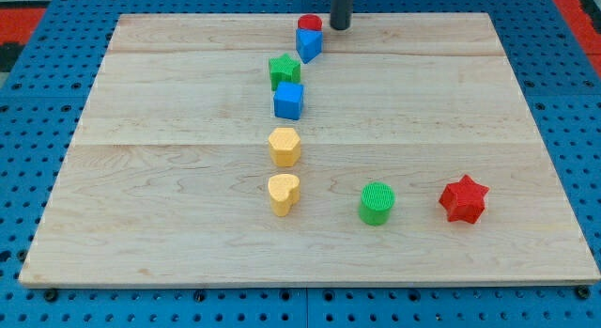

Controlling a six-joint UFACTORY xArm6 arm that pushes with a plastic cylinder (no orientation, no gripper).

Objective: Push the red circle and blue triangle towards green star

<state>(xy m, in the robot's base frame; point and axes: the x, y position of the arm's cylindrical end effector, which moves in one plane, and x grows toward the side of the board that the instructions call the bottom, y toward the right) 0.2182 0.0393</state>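
**Rod tip standing at the top edge beside the red circle and blue triangle**

There is no pincer on this arm to open or close, and nothing is being held: the straight dark rod is ending in my tip, which is resting on the pale wooden board close to its top edge, a little right of the middle. My tip is sitting just beside the red circle block, on its right, and whether the two are touching cannot be told.

The red circle block is lying at the board's top edge, and the blue triangle block is pressing against it from the bottom side, partly covering it. The green star block is lying near the blue triangle, toward the bottom and slightly left, with a narrow gap showing between them.

Directly below the green star, a blue cube block is touching it or nearly so. Further toward the bottom edge, a yellow hexagon block and a yellow heart block are continuing the same column, each apart from its neighbour.

Toward the bottom right corner, a green cylinder block and a red star block are sitting side by side, well apart from the column.
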